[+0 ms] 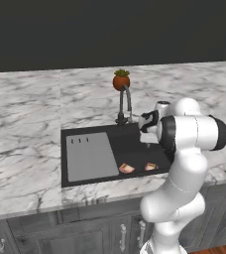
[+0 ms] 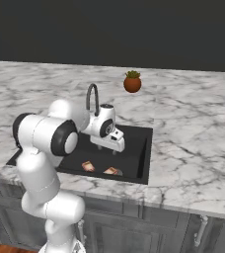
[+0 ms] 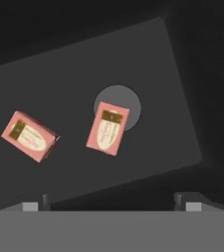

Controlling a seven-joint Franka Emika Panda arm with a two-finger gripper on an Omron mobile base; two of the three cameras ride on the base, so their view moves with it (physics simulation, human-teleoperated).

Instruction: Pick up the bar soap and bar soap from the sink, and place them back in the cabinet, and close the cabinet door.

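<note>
Two reddish-orange bar soaps lie flat on the floor of the black sink, near its front wall. In the left base view one bar soap is to the left and the other bar soap to the right. In the hand view the bar soap nearer the middle partly covers the round grey drain, and the second bar soap lies off to the left. My gripper hangs open above the basin, pointing down, well above both bars, with nothing between its fingertips. The cabinet and the cabinet door are below the counter.
A dark curved faucet rises behind the basin, close to my hand. A light grey ribbed drainboard covers the sink's left part. A round orange potted plant stands on the marble counter behind the faucet. Grey fronts with silver handles run below.
</note>
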